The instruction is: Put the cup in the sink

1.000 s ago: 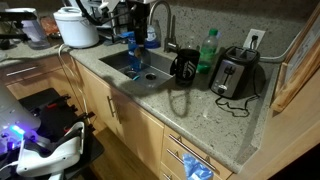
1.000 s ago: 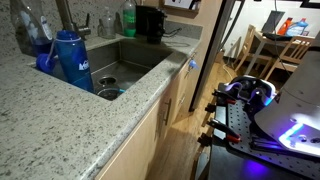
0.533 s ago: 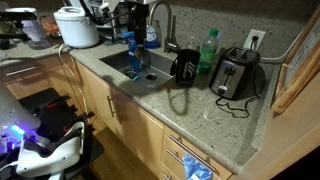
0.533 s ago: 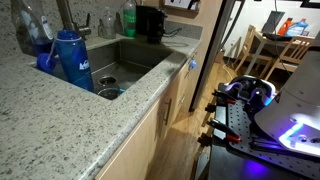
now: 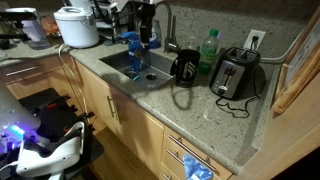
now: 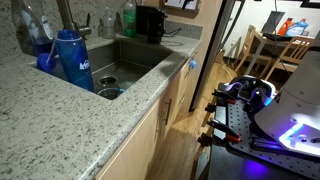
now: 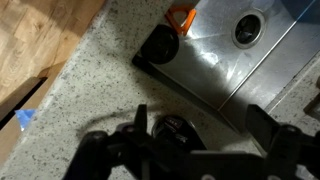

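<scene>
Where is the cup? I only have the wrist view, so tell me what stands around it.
Observer: The blue cup stands upright in the sink. Your view does not show it.
Operator: Now give me what is behind the sink.
Observer: A green bottle stands near the wall, with a black appliance and a toaster close by it.
</scene>
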Controlling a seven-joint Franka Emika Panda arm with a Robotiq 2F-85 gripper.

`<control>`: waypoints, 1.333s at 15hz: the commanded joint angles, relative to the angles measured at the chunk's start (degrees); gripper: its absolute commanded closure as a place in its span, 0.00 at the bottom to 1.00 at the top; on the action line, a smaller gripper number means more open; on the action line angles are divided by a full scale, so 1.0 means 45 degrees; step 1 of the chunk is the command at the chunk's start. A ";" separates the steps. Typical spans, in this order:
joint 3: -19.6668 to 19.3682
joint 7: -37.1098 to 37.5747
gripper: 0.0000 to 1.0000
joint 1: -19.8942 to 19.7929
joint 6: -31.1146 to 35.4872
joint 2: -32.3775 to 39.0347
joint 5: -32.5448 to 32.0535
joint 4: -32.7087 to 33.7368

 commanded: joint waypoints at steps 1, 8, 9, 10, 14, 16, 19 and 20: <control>-0.0038 0.0826 0.00 -0.0081 -0.0112 0.0943 0.0006 0.1165; -0.0509 0.1685 0.00 -0.0359 -0.0352 0.2566 0.0266 0.2915; -0.0588 0.1760 0.00 -0.0420 -0.0387 0.2798 0.0326 0.3149; -0.0659 0.1889 0.00 -0.0495 -0.0433 0.3029 0.0391 0.3377; -0.0862 0.2011 0.00 -0.0751 -0.0558 0.3836 0.0755 0.4199; -0.0860 0.1864 0.00 -0.0873 -0.0714 0.4037 0.1044 0.4488; -0.0854 0.1638 0.00 -0.0814 -0.0291 0.3922 0.0897 0.4144; -0.0847 0.1637 0.00 -0.0814 -0.0296 0.3923 0.0912 0.4185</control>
